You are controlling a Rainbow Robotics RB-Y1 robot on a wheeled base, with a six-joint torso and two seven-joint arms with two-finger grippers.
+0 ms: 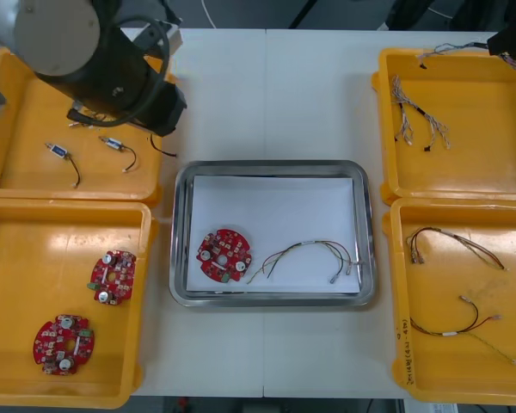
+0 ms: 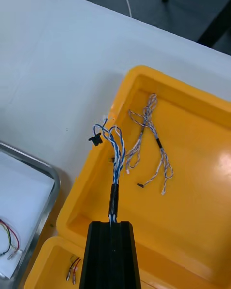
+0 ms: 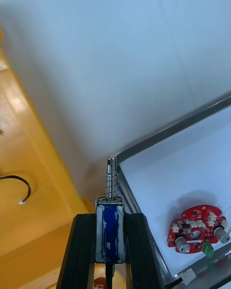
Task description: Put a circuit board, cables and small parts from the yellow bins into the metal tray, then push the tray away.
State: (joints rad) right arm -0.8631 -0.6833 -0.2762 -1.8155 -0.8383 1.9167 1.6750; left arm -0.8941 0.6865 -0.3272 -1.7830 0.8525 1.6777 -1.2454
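Right wrist view: pincer seemingly clamps cable; left pincer clamps small metal part.

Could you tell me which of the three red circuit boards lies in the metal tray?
The circuit board beside the red and yellow cable; the other two boards lie in a yellow bin at the left.

The left arm's grey and black casing hides the far right corner of the far-left yellow plastic bin. One end of the twisted blue and white cable vanishes inside the right gripper.
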